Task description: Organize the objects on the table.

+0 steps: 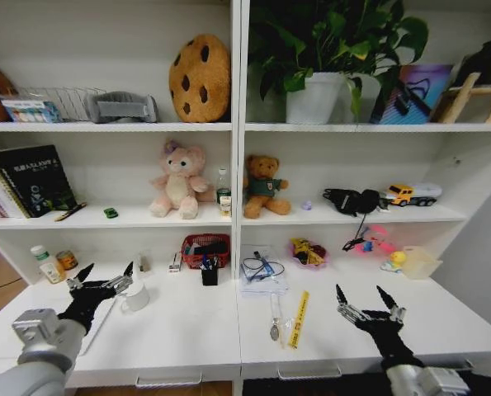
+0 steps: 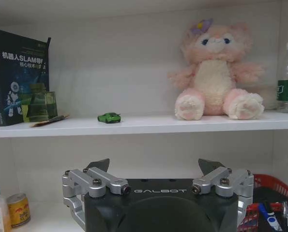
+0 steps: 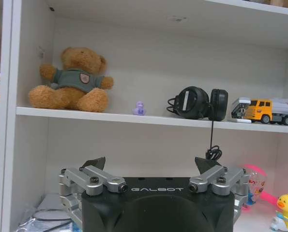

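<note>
Here, left gripper (image 1: 106, 277) and right gripper (image 1: 370, 299) above the table (image 1: 187, 330); jaws wide apart, empty.

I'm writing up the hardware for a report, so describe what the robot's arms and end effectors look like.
Both match. The left end effector and right end effector each have a black body marked GALBOT in pale letters, silver metal linkages with dark screws, and two black pointed fingers. The arm segments behind them are rounded and light grey.
</note>
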